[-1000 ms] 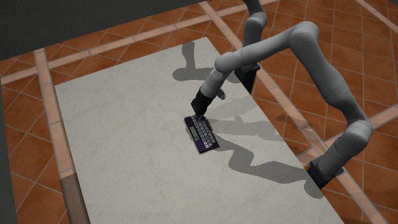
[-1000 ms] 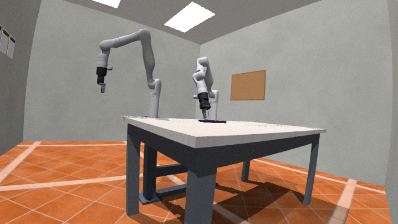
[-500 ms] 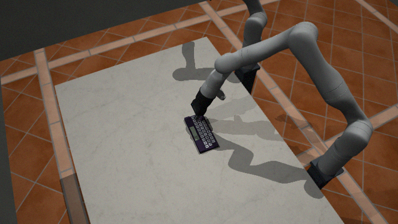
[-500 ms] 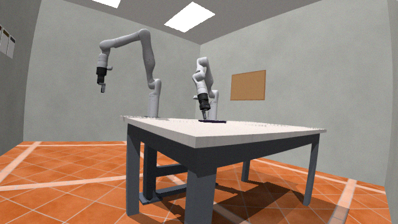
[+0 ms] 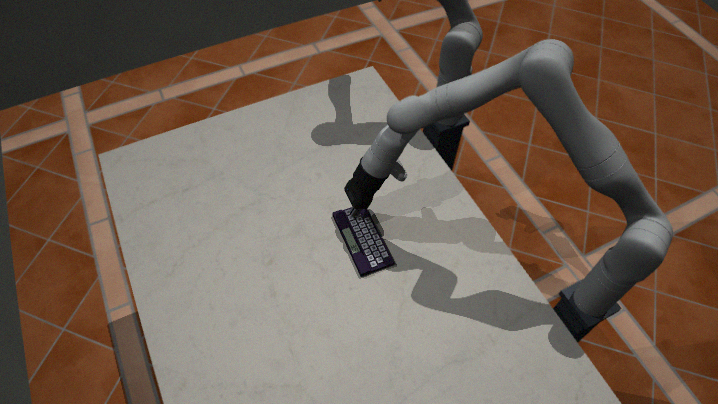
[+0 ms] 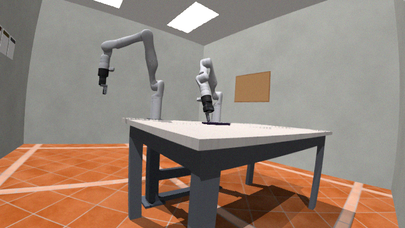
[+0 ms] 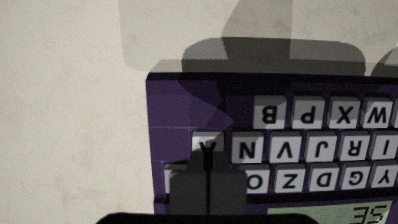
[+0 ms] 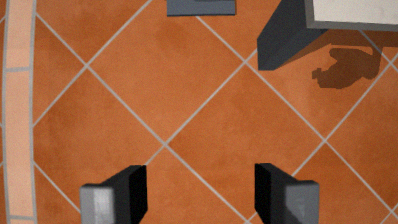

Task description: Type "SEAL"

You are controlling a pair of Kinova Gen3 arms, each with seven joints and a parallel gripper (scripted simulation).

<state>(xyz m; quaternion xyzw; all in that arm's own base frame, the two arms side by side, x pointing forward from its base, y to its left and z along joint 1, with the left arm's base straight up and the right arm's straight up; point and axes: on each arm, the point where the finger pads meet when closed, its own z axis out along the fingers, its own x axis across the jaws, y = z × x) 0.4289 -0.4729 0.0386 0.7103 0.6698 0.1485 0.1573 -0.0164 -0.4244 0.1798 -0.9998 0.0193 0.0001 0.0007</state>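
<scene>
Keyboard (image 5: 389, 264) (image 6: 223, 123) (image 7: 170, 107) flat on desk (image 5: 225, 276) (image 6: 198, 134), between its long edges, nearer the arm-side edge than either far corner. Display (image 5: 347, 240) (image 7: 330, 215) reads "SE". Left gripper (image 5: 355, 213) (image 6: 208, 120) (image 7: 208, 155): jaws clenched, tips at the A key (image 7: 200, 139); contact cannot be told. Right gripper (image 6: 104, 92) (image 8: 201, 192): jaws released, beyond desk edge, above floor (image 6: 84, 209) (image 8: 200, 100).

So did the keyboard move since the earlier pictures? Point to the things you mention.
No. In the top view, the keyboard (image 5: 362, 251) (image 6: 220, 123) (image 7: 285, 148) lies in the same spot on the table (image 5: 225, 251) (image 6: 198, 133) (image 7: 65, 125) (image 8: 360, 11), no closer to any edge.
</scene>
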